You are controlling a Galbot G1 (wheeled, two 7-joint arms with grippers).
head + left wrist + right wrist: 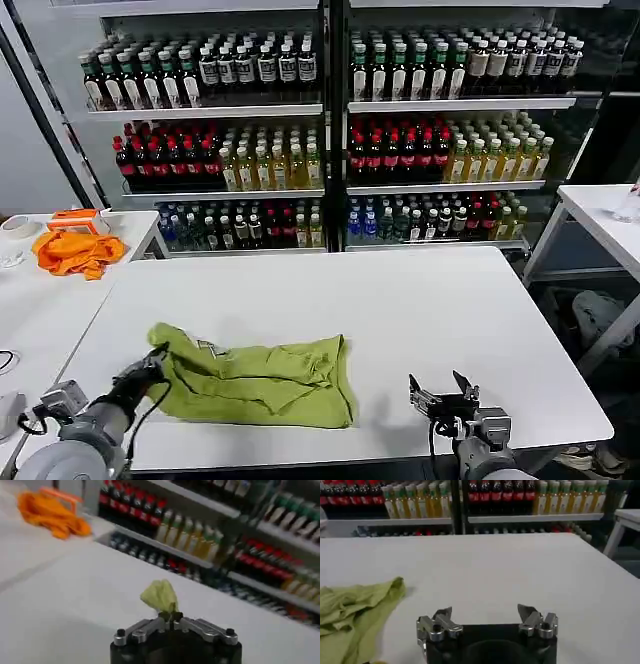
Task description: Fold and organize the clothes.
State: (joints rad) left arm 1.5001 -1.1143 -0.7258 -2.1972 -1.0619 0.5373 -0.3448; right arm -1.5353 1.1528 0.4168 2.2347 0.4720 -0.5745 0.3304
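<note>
The left gripper (158, 360) is raised above the near left of the white rectangular table (400, 300), its black fingers pinched together on the left end of the lime-green short-sleeved cotton T-shirt (265, 378). In the left wrist view the gripper (170, 616) has its jaws closed on a small tuft of the green fabric (160, 596) that stands up just above the fingertips.

From that pinch the T-shirt runs away to the right, lying crumpled and partly folded on the near half of the table. Its long axis goes left to right, roughly parallel to the near table edge, with the gripped end at the left and the broader, squarer end at the right. A bit of black-and-white print (209, 349) shows on the upper fold near the gripped end.

The right gripper (443, 388) is held above the near right of the table, well apart from the shirt, its fingers spread and holding nothing. In the right wrist view its two fingers (441, 616) stand wide apart above bare table, with the shirt's edge (355, 605) off to one side.

Farther out, a bright orange crumpled cloth (75, 251) lies on a separate white table at the far left. Shelves of bottled drinks (330, 140) fill the background.
</note>
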